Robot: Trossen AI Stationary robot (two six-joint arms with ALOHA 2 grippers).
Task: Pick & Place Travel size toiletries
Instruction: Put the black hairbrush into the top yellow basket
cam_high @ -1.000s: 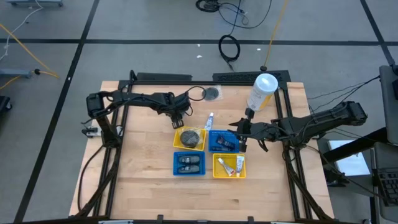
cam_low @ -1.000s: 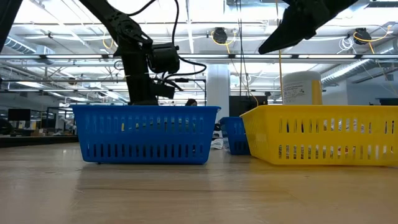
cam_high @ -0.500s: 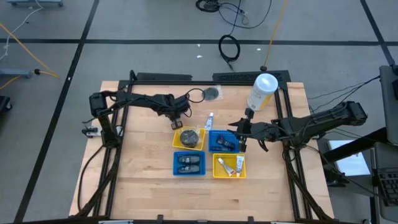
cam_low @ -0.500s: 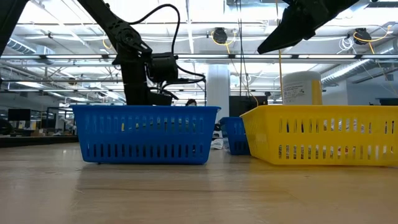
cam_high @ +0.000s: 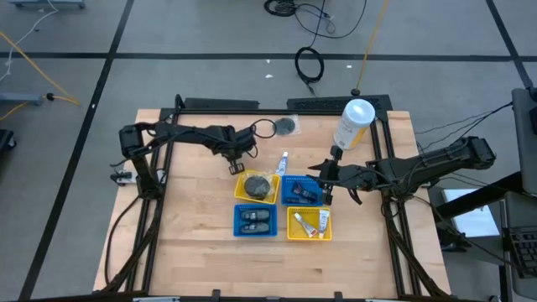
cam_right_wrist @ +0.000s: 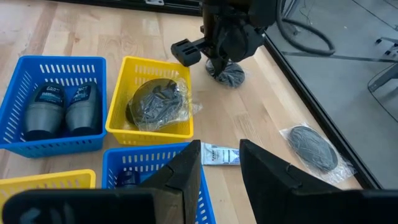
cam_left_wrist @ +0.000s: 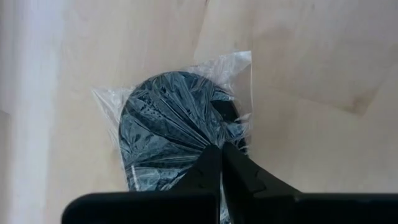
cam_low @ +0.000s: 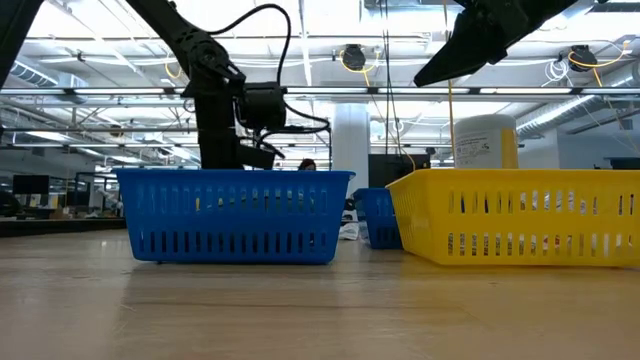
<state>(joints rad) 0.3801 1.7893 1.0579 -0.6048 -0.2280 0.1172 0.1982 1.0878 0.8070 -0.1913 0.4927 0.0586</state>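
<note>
My left gripper [cam_high: 237, 163] stands shut on a round dark packet in clear wrap [cam_left_wrist: 168, 124], on the wood behind the far yellow basket [cam_high: 255, 187], which holds a similar grey packet [cam_right_wrist: 157, 102]. My right gripper [cam_right_wrist: 221, 163] hovers open by the far blue basket [cam_high: 299, 191], touching nothing. Two dark bottles [cam_right_wrist: 59, 106] fill the near blue basket [cam_high: 254, 220], and white tubes lie in the near yellow basket [cam_high: 309, 223]. One white tube [cam_high: 284, 158] and another round packet [cam_high: 287, 126] lie loose on the table. My left gripper pinches the clear wrap over the packet's dark disc [cam_left_wrist: 208, 138] between its two fingertips, coming from above and pointing down. The plastic is drawn into creases that run to the fingertips. The packet [cam_right_wrist: 229, 74] sits right under the gripper; whether it is off the wood I cannot tell.
A tall white-and-cream canister [cam_high: 353, 123] stands at the far right, close behind my right arm. A dark rail [cam_high: 252, 104] runs along the table's far edge. Bare wood lies toward the near edge [cam_high: 252, 268].
My left gripper has shifted a little toward the table's left edge.
</note>
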